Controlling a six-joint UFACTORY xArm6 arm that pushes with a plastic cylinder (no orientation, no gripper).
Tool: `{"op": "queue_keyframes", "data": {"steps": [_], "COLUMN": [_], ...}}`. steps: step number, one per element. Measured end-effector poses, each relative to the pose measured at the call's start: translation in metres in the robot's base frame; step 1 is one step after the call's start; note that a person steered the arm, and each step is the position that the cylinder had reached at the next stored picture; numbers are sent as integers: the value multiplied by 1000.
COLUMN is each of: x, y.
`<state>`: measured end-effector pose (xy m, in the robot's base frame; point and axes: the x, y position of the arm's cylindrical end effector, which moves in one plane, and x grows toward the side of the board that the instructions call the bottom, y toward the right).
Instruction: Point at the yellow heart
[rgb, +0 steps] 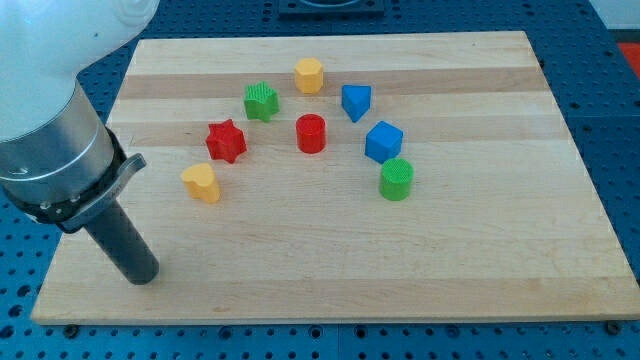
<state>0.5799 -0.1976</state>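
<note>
The yellow heart (201, 183) lies on the wooden board at the view's left of the block group. My tip (143, 274) rests on the board near the view's bottom left, below and to the left of the yellow heart, well apart from it. The rod rises from the tip up into the arm's grey and white body at the view's left edge. No block touches the tip.
Other blocks lie in an arc: a red star (226, 140), a green star (261, 101), a yellow hexagon (309, 75), a red cylinder (311, 133), a blue triangle (355, 102), a blue cube (383, 141), a green cylinder (396, 179). The board's edge (330, 321) runs along the bottom.
</note>
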Motion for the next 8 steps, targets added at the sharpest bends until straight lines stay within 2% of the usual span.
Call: {"op": "queue_keyframes", "data": {"steps": [8], "x": [-18], "y": [-1]}}
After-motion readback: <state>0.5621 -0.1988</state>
